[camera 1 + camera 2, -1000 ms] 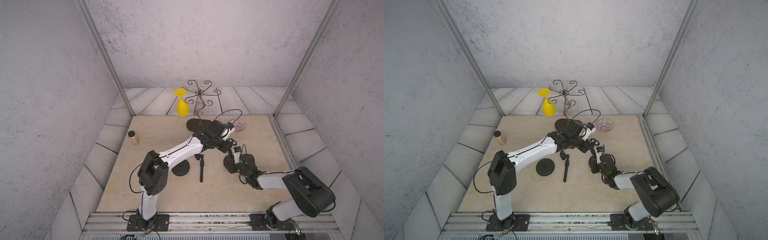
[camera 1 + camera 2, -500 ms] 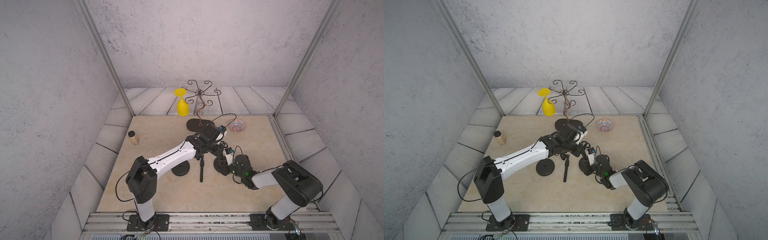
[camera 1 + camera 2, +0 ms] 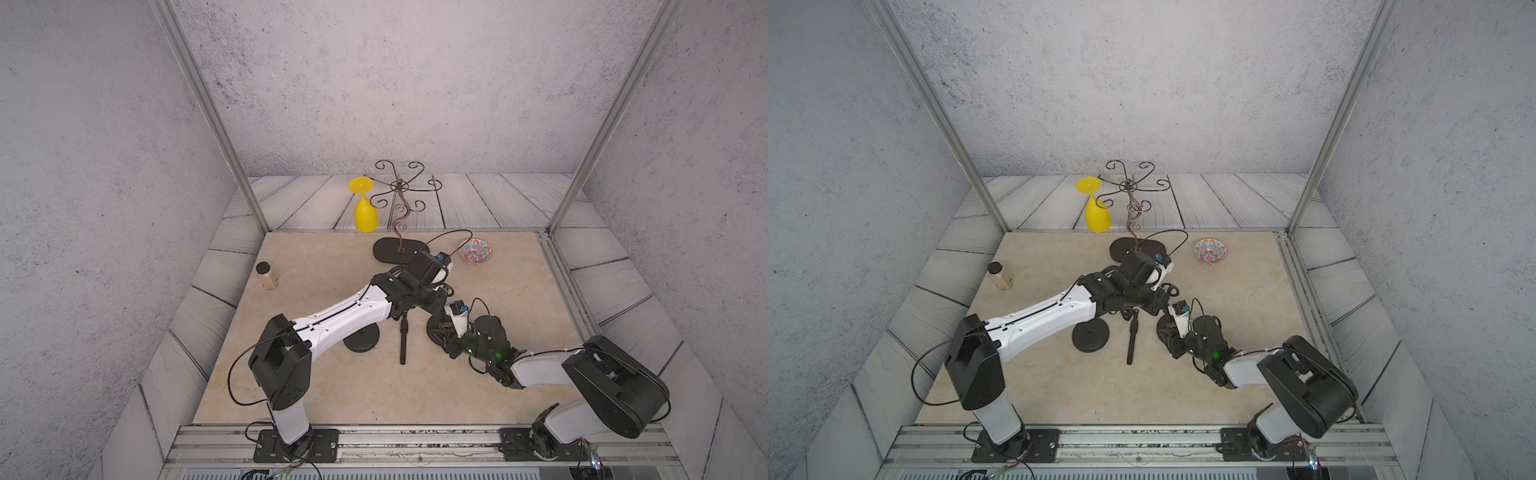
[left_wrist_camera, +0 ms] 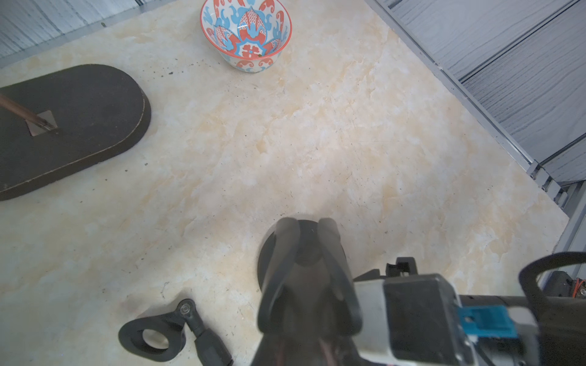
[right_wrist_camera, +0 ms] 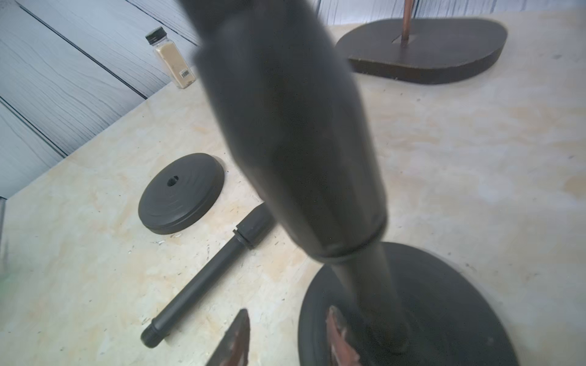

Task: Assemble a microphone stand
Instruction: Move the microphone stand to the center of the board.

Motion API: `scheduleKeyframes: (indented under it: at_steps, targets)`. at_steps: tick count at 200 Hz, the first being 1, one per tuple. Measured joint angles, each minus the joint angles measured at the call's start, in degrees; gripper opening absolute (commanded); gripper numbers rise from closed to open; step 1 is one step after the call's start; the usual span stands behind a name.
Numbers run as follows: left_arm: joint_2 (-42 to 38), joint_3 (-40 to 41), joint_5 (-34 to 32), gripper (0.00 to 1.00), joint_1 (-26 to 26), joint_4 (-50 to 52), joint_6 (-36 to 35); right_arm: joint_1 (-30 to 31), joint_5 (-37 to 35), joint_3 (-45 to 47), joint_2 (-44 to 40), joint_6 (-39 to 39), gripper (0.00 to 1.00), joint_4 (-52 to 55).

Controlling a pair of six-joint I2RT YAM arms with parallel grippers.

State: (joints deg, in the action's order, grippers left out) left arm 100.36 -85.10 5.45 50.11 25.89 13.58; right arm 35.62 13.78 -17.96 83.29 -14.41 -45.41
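Now the left gripper [image 4: 307,228], jaws clenched, holds the pole [image 5: 301,142] upright in the round base [image 5: 444,301] on the counter [image 5: 475,158], while the right gripper [image 5: 287,317] has its jaws parted at the rim; next, I judge, the pole must be screwed home.

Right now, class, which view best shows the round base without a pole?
The right wrist view: the round base lies whole, centre hole plain. In both top views it is small, its edge under the left arm. The left wrist view misses it.
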Motion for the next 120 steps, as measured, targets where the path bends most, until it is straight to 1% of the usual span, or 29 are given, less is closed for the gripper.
scheduleKeyframes:
  at_steps: [40,69,89,120]
  targets:
    - [1.22,-2.86,-1.05,0.13,-0.02,3.15,-1.86,0.00,-2.40,3.63,-6.05,2.29,0.50,1.01]
    - [2.38,-4.98,-1.18,0.14,-0.17,5.18,-2.80,0.00,-4.42,4.42,-6.12,5.66,0.50,0.04]
    - [3.54,-6.78,-1.11,0.14,-0.17,6.49,-3.30,0.00,-4.94,3.85,-2.80,8.07,0.48,-3.63]
    - [4.63,-8.59,-0.96,0.15,-0.24,7.89,-3.58,0.00,-5.88,2.56,7.04,11.30,0.42,-13.79]
